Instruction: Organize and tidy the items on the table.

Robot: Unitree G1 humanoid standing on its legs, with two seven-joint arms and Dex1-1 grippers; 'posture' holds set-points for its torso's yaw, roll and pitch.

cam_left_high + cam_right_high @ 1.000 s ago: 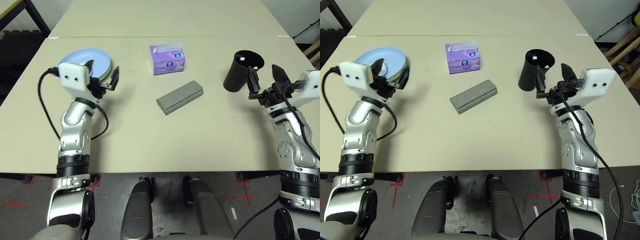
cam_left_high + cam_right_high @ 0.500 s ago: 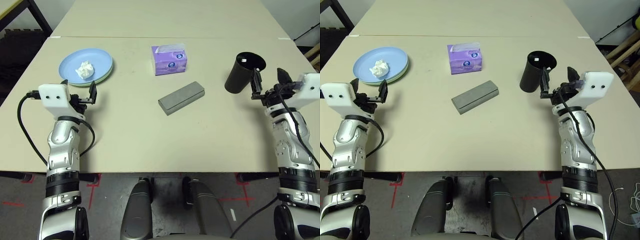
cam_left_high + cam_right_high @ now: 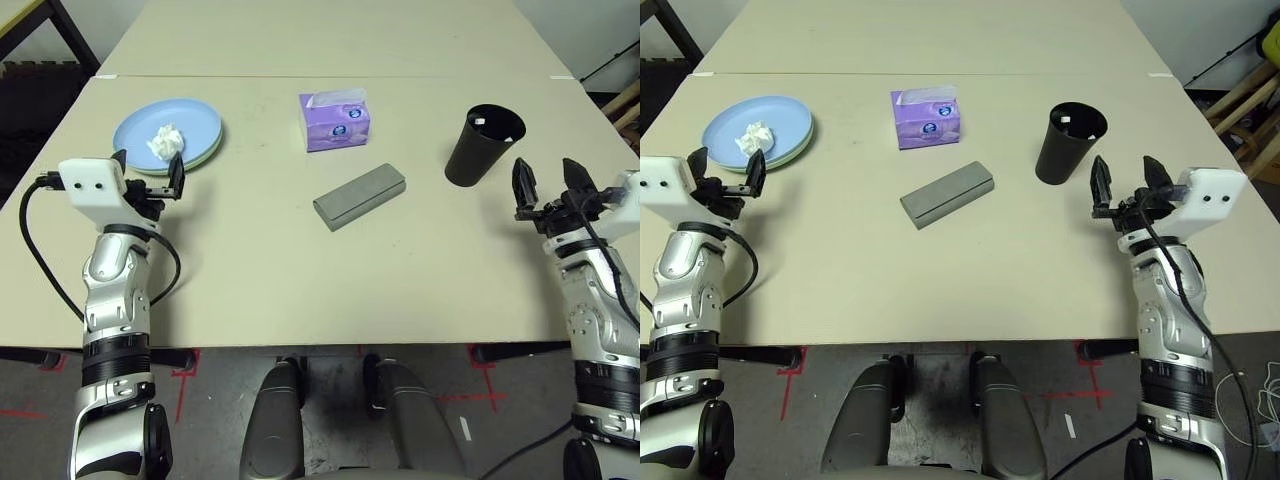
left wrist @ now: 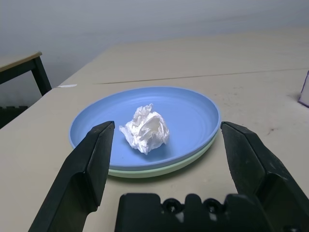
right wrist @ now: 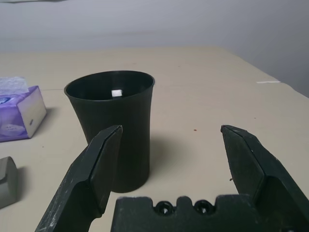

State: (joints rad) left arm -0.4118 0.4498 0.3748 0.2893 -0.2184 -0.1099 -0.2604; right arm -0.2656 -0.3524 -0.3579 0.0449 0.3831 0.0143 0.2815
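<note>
premises read as a robotics lab or test room, not a home. evidence: two plain beige tables (image 3: 300, 290) butted end to end on black metal legs (image 3: 75, 40), bare pale walls (image 4: 145, 29) beyond the fingers in the wrist views, and a dark floor (image 3: 30, 400) marked with red tape crosses (image 3: 790, 375). exposed black cables (image 3: 40, 260) run along the robot's arms. the few household items, among them a purple tissue box (image 3: 335, 120), sit spaced out as props.
</note>
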